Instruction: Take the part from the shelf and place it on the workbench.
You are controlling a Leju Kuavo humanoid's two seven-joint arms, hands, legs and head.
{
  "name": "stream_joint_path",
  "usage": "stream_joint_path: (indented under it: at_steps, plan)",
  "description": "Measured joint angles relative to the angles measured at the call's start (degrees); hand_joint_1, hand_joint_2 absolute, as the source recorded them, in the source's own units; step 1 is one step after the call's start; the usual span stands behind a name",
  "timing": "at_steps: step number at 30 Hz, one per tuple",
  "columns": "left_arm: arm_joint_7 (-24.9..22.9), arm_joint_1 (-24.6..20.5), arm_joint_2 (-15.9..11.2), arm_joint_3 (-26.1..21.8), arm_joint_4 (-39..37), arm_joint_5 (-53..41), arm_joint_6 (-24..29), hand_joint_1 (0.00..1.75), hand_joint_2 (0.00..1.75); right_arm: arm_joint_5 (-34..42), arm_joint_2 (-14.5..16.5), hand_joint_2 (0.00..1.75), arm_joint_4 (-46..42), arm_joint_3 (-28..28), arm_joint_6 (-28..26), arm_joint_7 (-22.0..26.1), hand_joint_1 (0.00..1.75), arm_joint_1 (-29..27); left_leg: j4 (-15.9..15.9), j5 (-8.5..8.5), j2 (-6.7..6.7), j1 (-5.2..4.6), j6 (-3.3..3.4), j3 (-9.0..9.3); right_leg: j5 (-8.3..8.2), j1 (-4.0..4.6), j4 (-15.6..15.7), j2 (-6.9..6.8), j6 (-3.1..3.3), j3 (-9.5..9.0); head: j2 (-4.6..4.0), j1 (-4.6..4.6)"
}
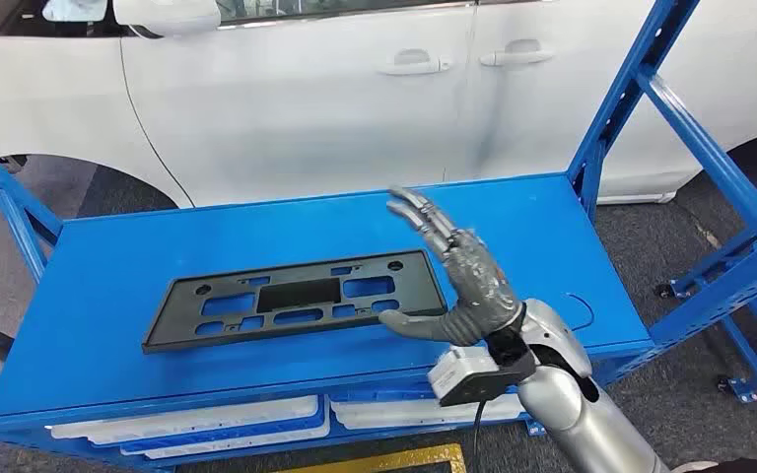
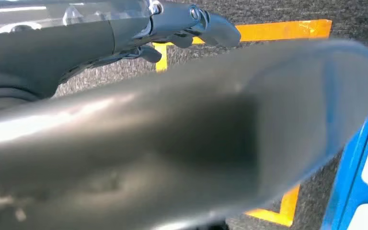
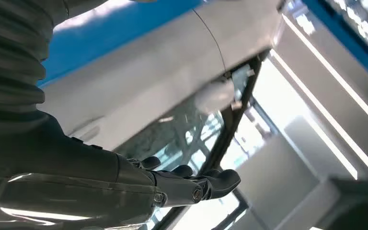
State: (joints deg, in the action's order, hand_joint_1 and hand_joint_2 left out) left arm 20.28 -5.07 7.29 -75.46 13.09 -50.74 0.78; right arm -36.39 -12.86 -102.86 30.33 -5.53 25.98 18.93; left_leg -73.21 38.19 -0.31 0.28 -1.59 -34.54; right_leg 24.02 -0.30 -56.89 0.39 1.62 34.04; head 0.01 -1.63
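1. A flat black plastic plate-holder part [image 1: 296, 299], long and rectangular with several cut-out slots, lies flat on the top board of the blue metal shelf [image 1: 108, 266]. It sits toward the front middle of the board, slightly skewed, its left end nearer the front edge than its right.
2. The right hand [image 1: 458, 281] is raised above the shelf board just beside the right end of the part. Its fingers [image 1: 424, 219] are stretched out and spread, pointing up and away over the board, and its thumb [image 1: 416, 325] juts toward the part's right end close to the lower corner. The hand holds nothing; whether the thumb touches the part cannot be told.
3. The right wrist view shows the same hand [image 3: 191, 184] with straight dark fingers and nothing between them.
4. The left hand [image 2: 187, 28] appears in the left wrist view over dark carpet with orange floor tape [image 2: 287, 29]. Its dark fingers look loosely bent with nothing visibly in them, but a blurred grey thumb covers much of the picture, so how far it is open cannot be told.
5. A white car [image 1: 355, 89] stands right behind the shelf.
6. White trays [image 1: 207, 424] lie on the lower level under the top board.
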Motion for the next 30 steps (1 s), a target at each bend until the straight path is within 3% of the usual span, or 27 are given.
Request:
stream_joint_path:
  at_steps: [2,3,5,6,9,12,15,16,17,18,20,22,24,27,28,30]
  plan:
    - [0.1,0.1,0.0,0.0,0.0,-0.2,0.1,0.00,0.00,-1.3,-0.5,1.75,1.6,1.7,-0.3,0.6,0.00,-0.2,1.1,-1.46,0.00,0.03,-0.04,-0.49,0.27,0.00,0.0,0.07,-0.07,-0.31,0.00,0.01]
    - [0.1,0.2,0.0,0.0,0.0,-0.4,0.1,0.00,0.00,-2.3,-0.9,1.75,3.1,3.3,-0.6,1.1,0.00,-0.2,3.2,-3.46,0.00,0.06,0.05,-0.47,0.54,0.01,-0.1,0.12,-0.15,-0.65,0.00,0.01]
    - [0.1,0.2,0.0,0.1,0.0,-0.7,0.3,0.00,0.00,-3.2,-1.4,1.75,5.7,6.4,-1.0,1.9,0.00,-0.2,10.7,-8.95,0.00,0.03,0.62,1.43,1.05,0.05,-0.1,0.15,-0.40,-1.38,-0.01,0.02]
    - [0.1,0.2,0.0,0.1,0.0,-0.8,0.3,0.00,0.00,-3.6,-1.5,1.75,6.9,7.7,-1.0,2.1,0.00,0.1,13.7,-10.22,0.00,-0.09,0.95,2.25,1.21,0.09,-0.1,0.15,-0.58,-1.56,-0.01,0.04]
    - [-0.7,0.2,0.0,0.1,0.0,-0.9,0.7,0.00,0.00,-5.2,-1.7,1.75,10.2,11.9,-0.3,2.3,0.00,1.6,16.1,-11.00,0.00,-0.42,1.81,2.74,1.54,0.21,-0.2,0.24,-1.46,-1.56,-0.01,0.07]
    - [-3.3,0.0,0.0,0.1,0.0,-0.7,2.0,0.00,0.00,-6.2,-1.7,1.75,12.8,16.5,1.4,2.3,0.00,4.5,16.9,-12.33,0.15,0.06,2.65,3.28,2.96,0.23,-2.0,0.21,-2.40,-0.87,-0.01,0.26]
    - [-6.7,-0.2,0.1,0.0,0.0,-0.6,3.6,0.00,0.00,-5.7,-2.0,1.75,14.4,19.5,2.5,2.2,0.00,6.5,17.1,-12.40,0.18,0.08,3.13,3.36,7.57,-0.09,-12.1,0.07,-3.13,4.23,-0.01,0.52]
    - [-8.0,-0.1,0.1,-0.1,0.0,-0.6,4.2,0.00,0.00,-5.2,-2.3,1.75,14.9,20.4,2.8,2.1,0.00,7.0,17.0,-12.30,0.16,0.05,3.21,3.38,8.30,-0.21,-15.1,0.04,-3.29,5.99,-0.01,0.51]
    - [-9.2,0.1,0.1,-0.1,0.0,-0.7,4.9,0.00,0.00,-4.6,-2.8,1.75,15.2,21.1,3.2,2.0,0.00,7.4,16.9,-12.14,0.13,0.03,3.24,3.43,7.95,-0.31,-16.3,0.02,-3.38,6.93,-0.01,0.52]
    - [-10.3,0.2,0.2,-0.1,0.0,-0.7,5.6,0.00,0.00,-3.9,-3.4,1.75,15.3,21.7,3.4,1.9,0.00,7.8,16.8,-11.93,0.07,0.02,3.21,3.52,6.47,-0.39,-15.2,-0.01,-3.39,6.75,-0.01,0.52]
    - [-11.8,0.6,0.3,-0.2,0.0,-0.7,6.9,0.00,0.00,-2.4,-4.7,1.75,15.5,22.4,3.7,1.8,0.00,8.8,16.4,-11.33,-0.01,-0.01,2.98,3.78,2.19,-0.42,-8.1,-0.15,-3.08,4.00,-0.01,0.55]
    - [-12.3,0.8,0.6,-0.3,0.0,-0.7,7.9,0.00,0.00,-1.7,-5.8,1.75,15.5,22.8,3.0,1.7,0.00,9.7,16.0,-10.76,-0.04,-0.22,2.50,3.83,0.13,-0.16,-2.2,-0.28,-2.55,1.56,-0.01,0.54]
    - [-12.0,0.9,0.8,-0.4,0.0,-0.7,8.3,0.00,0.00,-2.5,-6.3,1.75,16.0,23.5,0.7,1.7,0.00,10.0,15.9,-10.47,0.01,-0.29,1.91,3.81,0.37,0.13,-1.0,-0.24,-2.06,1.06,-0.01,0.51]
    - [-11.0,0.9,1.0,-0.5,0.0,-0.9,8.4,0.00,0.00,-4.6,-5.5,1.75,18.0,25.6,-4.3,1.3,0.00,10.3,14.6,-9.14,0.09,-0.21,0.95,3.44,0.39,-0.26,-0.4,-0.16,-1.26,0.50,-0.01,0.43]
    - [-10.8,0.9,1.0,-0.5,0.0,-0.9,8.4,0.00,0.00,-5.0,-4.9,1.75,18.8,26.5,-5.5,1.0,0.00,10.5,12.2,-7.79,0.09,-0.16,0.65,2.36,0.41,-0.41,-0.2,-0.20,-1.00,0.25,-0.01,0.37]
    - [-10.4,0.9,1.1,-0.4,0.0,-1.0,8.3,0.00,0.00,-5.4,-3.9,1.75,20.3,28.0,-7.0,0.6,0.00,10.8,4.7,-4.47,0.09,0.04,0.22,-1.50,0.62,-0.40,-0.1,-0.30,-0.66,0.04,-0.01,0.29]
